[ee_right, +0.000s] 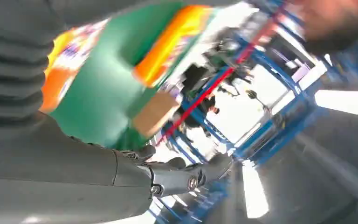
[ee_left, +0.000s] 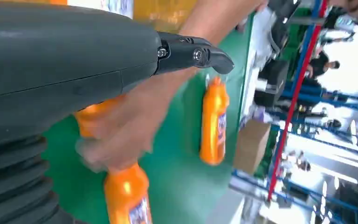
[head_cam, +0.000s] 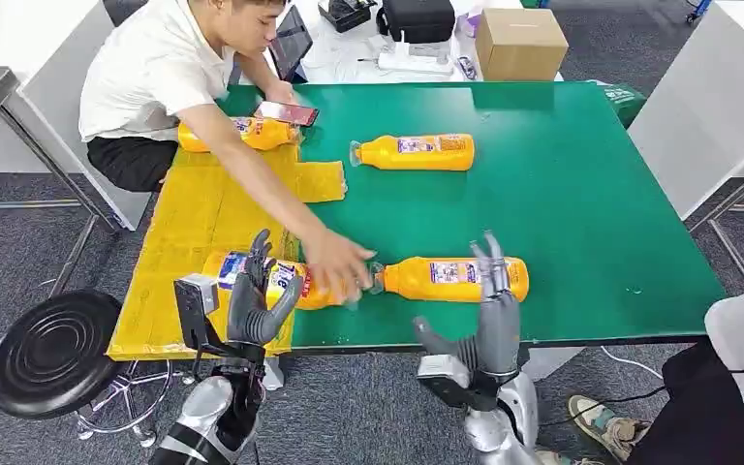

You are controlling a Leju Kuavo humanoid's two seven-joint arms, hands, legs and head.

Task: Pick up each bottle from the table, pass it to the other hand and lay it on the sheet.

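Bottles: two on the yellow sheet (head_cam: 194, 223), one (head_cam: 457, 278) just beyond the empty, open right hand (head_cam: 484, 320), another (head_cam: 417, 152) farther off; left hand (head_cam: 252, 300) empty, fingers spread.

The table (head_cam: 581, 194) has a deep green top. The sheet (head_cam: 203, 223) on it is yellow. The bottles, such as the one at 12 o'clock on the table (head_cam: 417, 152), are orange with white, blue and red labels. The cardboard box (head_cam: 520, 43) is tan. The stool (head_cam: 53, 351) is black. The person's shirt (head_cam: 150, 68) is white. The left hand (head_cam: 257, 300) and right hand (head_cam: 489, 320) are grey.
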